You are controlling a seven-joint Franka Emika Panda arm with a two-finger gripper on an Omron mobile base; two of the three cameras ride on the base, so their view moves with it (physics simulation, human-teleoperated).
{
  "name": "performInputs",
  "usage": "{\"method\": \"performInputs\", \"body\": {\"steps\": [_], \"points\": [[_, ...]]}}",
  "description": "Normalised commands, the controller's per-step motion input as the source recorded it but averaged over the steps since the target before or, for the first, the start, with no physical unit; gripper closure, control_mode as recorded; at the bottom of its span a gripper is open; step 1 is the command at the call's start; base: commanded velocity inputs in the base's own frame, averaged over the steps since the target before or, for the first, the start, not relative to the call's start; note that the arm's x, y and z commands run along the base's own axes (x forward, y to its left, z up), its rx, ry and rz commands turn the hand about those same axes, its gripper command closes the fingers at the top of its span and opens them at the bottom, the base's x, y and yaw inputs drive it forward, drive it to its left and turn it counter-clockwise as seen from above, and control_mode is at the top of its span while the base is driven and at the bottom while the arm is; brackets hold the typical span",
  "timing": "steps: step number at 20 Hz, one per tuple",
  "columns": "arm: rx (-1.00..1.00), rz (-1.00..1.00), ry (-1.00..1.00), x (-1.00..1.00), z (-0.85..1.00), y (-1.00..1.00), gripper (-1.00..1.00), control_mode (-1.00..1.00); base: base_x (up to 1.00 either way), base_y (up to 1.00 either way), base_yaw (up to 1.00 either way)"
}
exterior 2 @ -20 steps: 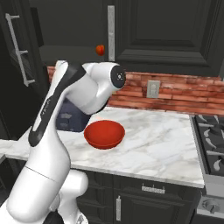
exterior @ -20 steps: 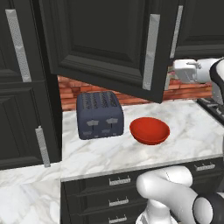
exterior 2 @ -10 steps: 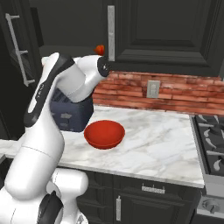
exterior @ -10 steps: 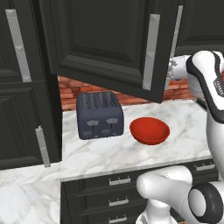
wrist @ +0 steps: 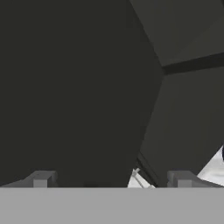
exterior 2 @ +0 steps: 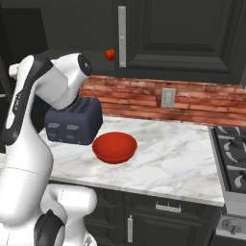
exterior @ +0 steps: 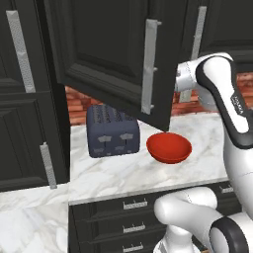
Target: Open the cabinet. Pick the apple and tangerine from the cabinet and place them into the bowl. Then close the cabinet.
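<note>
Cabinet (exterior: 108, 54) door is swung open over the counter, its long silver handle (exterior: 149, 66) running vertical. Apple (exterior 2: 110, 55) sits on the shelf inside, seen from the right base view just left of the other door's handle (exterior 2: 122, 36); can't spot the tangerine from any angle. Bowl (exterior: 169, 147) is on the marble counter (exterior 2: 168, 158) just beside the toaster (exterior: 112, 131), empty. Gripper (wrist: 111, 179) is empty with fingers spread wide, staring at dark cabinet panels at close range. Key relation: the arm's hand end is tucked behind the open door's edge, so the apple looks to lie further in and to the arm's left; reach probably has to go inward along the shelf, not down. Versus a second ago: the arm has swung up and in toward the cabinet opening; door has swung further open; bowl, toaster, apple unchanged
</note>
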Motion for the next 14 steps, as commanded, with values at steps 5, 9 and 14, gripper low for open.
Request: {"method": "performInputs", "body": {"steps": [5,9,14], "points": [[-0.05,0.02,-0.03,-0.27,-0.01,0.98,-1.00,-1.00,0.00,0.00,0.00],[0.00,0.00,0.00,0.01,-0.03,0.44,-1.00,-1.00,0.00,0.00,0.00],[0.02,0.00,-0.05,-0.01,0.08,-0.27,-1.00,-1.00,0.00,0.00,0.00]]}}
